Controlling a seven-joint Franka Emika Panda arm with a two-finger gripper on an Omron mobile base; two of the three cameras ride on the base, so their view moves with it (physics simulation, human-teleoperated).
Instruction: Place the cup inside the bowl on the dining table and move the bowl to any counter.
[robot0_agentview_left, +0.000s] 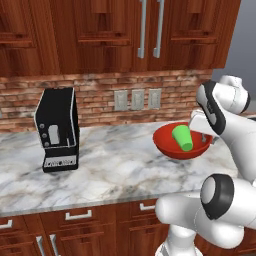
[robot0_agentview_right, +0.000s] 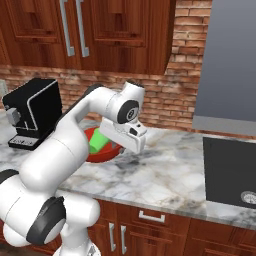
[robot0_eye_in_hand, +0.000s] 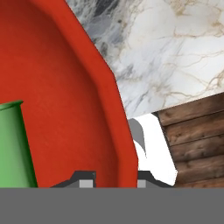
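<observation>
We see our end effector pinching the red bowl's rim at the frame's bottom, the green cup inside, over the marble surface.

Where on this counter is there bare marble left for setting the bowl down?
Bare counter lies between the coffee machine and the bowl, which holds the cup. More lies right of the bowl, up to a dark appliance. The gripper straddles the bowl's rim.

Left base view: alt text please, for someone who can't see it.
A red bowl holding a tilted green cup sits on the marble counter, the white arm reaching to its right rim. A black coffee machine stands left, before a brick backsplash.
</observation>
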